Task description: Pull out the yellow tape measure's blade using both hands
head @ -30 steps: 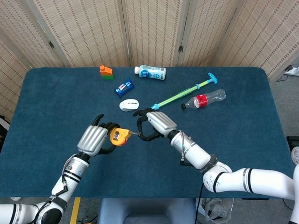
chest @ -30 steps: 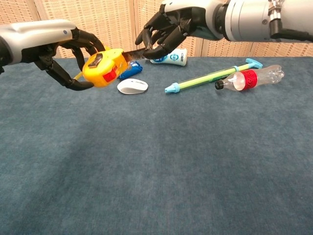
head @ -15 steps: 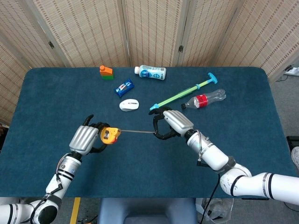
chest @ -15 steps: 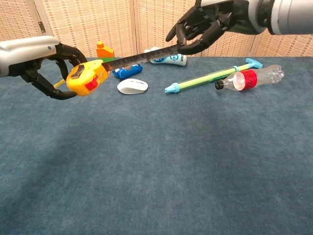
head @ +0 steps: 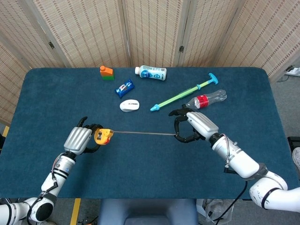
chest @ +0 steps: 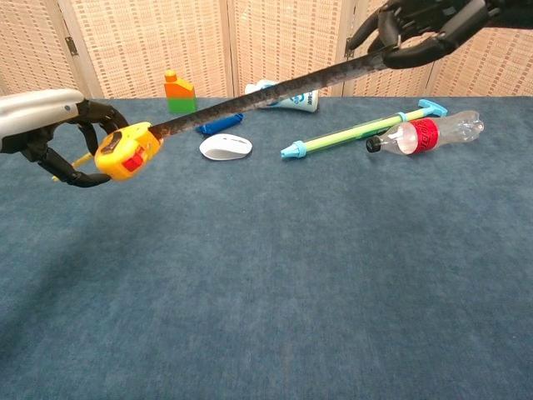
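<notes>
My left hand grips the yellow tape measure above the table's front left. Its blade runs out in a long straight line to the right. My right hand pinches the blade's far end, held above the table near the middle right. The two hands are far apart, with the blade taut between them.
On the blue table lie a white mouse, a blue packet, an orange-and-green block, a white bottle, a green-and-blue pump stick and a clear bottle with a red label.
Both hands have moved apart, left hand leftward and right hand rightward. The blade has lengthened from a short stub to a long span.
</notes>
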`<state>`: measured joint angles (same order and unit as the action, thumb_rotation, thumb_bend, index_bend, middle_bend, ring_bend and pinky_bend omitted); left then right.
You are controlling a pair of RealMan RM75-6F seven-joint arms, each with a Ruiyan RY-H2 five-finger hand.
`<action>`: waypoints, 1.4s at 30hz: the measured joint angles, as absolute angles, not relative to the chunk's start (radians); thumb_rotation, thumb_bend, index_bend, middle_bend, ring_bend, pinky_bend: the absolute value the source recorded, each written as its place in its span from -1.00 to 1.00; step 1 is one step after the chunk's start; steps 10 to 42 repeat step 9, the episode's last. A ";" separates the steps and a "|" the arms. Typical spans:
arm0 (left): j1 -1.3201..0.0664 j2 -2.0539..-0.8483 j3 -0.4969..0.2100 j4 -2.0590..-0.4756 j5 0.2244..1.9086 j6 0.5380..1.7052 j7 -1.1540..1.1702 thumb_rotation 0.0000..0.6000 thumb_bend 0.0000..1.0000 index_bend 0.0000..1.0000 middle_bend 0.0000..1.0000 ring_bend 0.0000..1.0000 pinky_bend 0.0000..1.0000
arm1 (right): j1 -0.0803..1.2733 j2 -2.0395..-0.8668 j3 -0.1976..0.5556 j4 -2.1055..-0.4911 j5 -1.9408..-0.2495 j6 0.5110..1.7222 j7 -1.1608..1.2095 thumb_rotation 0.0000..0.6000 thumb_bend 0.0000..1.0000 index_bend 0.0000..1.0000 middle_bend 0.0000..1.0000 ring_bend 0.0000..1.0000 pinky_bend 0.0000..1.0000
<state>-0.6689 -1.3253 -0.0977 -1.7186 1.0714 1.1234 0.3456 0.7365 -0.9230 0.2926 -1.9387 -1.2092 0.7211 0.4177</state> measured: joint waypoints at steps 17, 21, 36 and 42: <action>-0.649 -1.333 -0.096 -1.671 1.080 1.097 0.313 1.00 -0.29 0.06 0.02 -0.18 -0.85 | 0.631 -0.803 0.276 -1.948 -1.372 0.774 0.628 1.00 -0.10 0.30 -0.52 -0.63 -0.82; -0.649 -1.333 -0.096 -1.671 1.080 1.097 0.313 1.00 -0.29 0.06 0.02 -0.18 -0.85 | 0.631 -0.803 0.276 -1.948 -1.372 0.774 0.628 1.00 -0.10 0.30 -0.52 -0.63 -0.82; -0.649 -1.333 -0.096 -1.671 1.080 1.097 0.313 1.00 -0.29 0.06 0.02 -0.18 -0.85 | 0.631 -0.803 0.276 -1.948 -1.372 0.774 0.628 1.00 -0.10 0.30 -0.52 -0.63 -0.82; -0.649 -1.333 -0.096 -1.671 1.080 1.097 0.313 1.00 -0.29 0.06 0.02 -0.18 -0.85 | 0.631 -0.803 0.276 -1.948 -1.372 0.774 0.628 1.00 -0.10 0.30 -0.52 -0.63 -0.82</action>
